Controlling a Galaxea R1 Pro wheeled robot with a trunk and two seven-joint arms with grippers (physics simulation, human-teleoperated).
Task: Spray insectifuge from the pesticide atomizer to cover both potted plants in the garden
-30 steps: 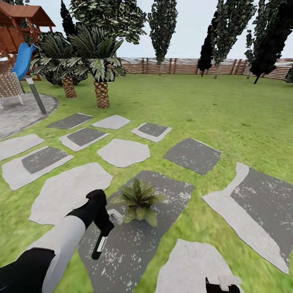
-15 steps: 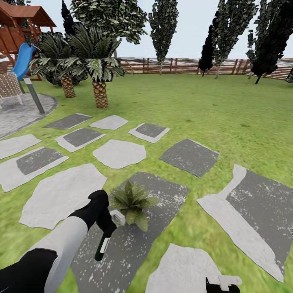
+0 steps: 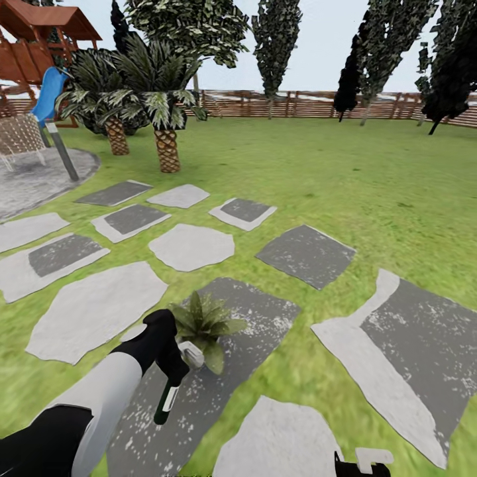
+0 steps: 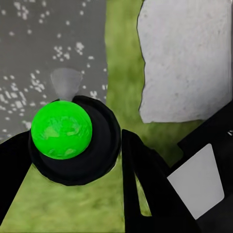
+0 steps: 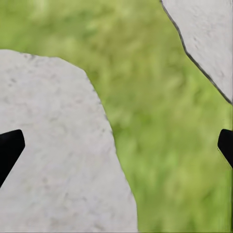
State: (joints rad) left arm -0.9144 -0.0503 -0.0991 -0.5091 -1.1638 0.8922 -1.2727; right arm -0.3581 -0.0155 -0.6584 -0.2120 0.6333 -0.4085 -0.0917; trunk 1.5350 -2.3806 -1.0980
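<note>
Spraying step: the left gripper point(image 3: 173, 371) is clamped on the pesticide atomizer point(image 3: 169, 391), its spray head just beside the near potted plant point(image 3: 202, 324) on dark paving point(image 3: 265, 318); next, likely aim and spray; right gripper point(image 5: 116, 145) fingertips apart.

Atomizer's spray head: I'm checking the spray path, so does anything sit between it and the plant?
Nothing visible does. The atomizer in the left gripper has its head beside the plant, over bare paving.
</note>
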